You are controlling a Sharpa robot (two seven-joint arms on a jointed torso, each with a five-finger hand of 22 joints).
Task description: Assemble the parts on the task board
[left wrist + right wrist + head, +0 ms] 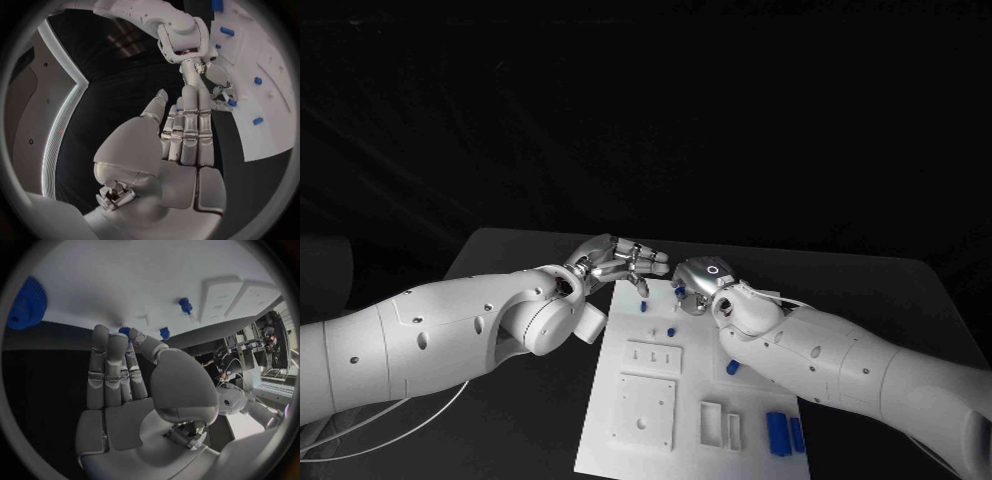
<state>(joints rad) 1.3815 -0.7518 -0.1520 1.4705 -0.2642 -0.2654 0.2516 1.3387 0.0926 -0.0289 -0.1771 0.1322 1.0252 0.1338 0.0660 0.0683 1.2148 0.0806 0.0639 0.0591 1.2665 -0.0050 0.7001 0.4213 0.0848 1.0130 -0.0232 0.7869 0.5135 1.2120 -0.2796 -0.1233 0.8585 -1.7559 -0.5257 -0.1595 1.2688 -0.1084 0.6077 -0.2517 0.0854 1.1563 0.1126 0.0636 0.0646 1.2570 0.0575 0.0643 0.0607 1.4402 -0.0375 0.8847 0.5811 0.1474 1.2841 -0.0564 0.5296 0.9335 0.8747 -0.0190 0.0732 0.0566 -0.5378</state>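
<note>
- Your right hand [701, 276] sat just right of the head view's centre, at the far end of the task board [678, 420], its fingers extended side by side towards a small blue part [129, 332] at the board's edge. In the right wrist view the fingertips [119, 340] lay right against that piece, but you could not tell from these pictures whether it was pinched or only touched.
- Your left hand [620, 259] was just left of centre, close beside the right one, fingers straight and together, grasping nothing that showed.
- The relation that mattered: the blue part lay straight ahead of the right fingertips, at the board's far edge, and the right hand was the nearer of the two.
- That part looked small, stubby and round-headed; a second one [165, 333] lay just beside it and a peg-like one [185, 305] stood further onto the board.
- Lower right in the head view, two long blue cylinders [785, 433] lay side by side, long axes running along the board's length, well apart from both hands.
- Judging from this, most parts were not yet seated.
</note>
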